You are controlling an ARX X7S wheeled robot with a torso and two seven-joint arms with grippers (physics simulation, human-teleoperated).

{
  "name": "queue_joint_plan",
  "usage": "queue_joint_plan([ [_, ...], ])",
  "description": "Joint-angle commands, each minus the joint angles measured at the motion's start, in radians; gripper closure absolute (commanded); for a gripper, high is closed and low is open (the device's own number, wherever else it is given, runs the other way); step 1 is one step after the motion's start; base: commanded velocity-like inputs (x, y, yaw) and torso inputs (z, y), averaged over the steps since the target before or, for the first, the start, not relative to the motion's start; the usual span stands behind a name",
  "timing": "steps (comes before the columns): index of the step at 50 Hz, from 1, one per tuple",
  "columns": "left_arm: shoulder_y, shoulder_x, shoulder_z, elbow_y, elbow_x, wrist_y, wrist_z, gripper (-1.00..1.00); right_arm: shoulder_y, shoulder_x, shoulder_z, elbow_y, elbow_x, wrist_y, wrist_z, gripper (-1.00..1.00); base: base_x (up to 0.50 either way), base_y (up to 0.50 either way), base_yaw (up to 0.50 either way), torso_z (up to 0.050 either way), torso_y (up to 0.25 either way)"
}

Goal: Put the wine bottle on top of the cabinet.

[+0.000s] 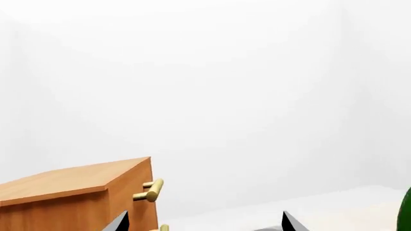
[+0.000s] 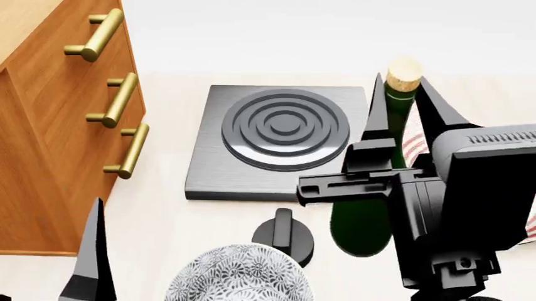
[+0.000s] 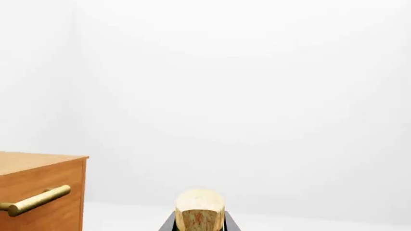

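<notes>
My right hand (image 2: 400, 106) is clamped on the wine bottle (image 2: 393, 125), one finger on each side of its neck just under the cork (image 3: 199, 209). The bottle stands upright beside the black burner plate (image 2: 280, 141), on the side away from the cabinet (image 2: 50, 144), and well apart from that cabinet. My left hand (image 1: 202, 224) has its fingers (image 1: 119, 222) spread apart and holds nothing, near the cabinet's front corner. A patterned bowl (image 2: 238, 276) and a black knob (image 2: 285, 235) sit on the pale surface (image 2: 167, 219) near the burner plate.
</notes>
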Motion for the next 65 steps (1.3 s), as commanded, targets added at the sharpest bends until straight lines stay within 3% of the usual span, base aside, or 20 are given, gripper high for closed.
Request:
queue_joint_plan([
  [1,0.015,0.01,0.003,-0.032,-0.034,0.061,0.035,-1.0,0.111,-0.037,-0.023,-0.06,0.072,0.076,-0.005,1.0,0.0,0.0,0.0,0.0,0.0],
  [26,-0.045,0.068,0.118,-0.063,-0.113,0.024,0.148,-1.0,0.14,-0.069,-0.133,0.007,0.018,0.024,-0.034,1.0,0.0,0.0,0.0,0.0,0.001],
  [43,-0.22,0.194,0.181,-0.174,-0.139,-0.038,0.24,-1.0,0.126,-0.068,-0.148,0.009,0.013,0.004,-0.034,1.0,0.0,0.0,0.0,0.0,0.001],
  [65,-0.304,0.305,0.244,-0.363,-0.106,0.011,0.338,-1.0,0.195,-0.074,-0.162,-0.002,0.045,0.057,-0.009,1.0,0.0,0.0,0.0,0.0,0.0],
])
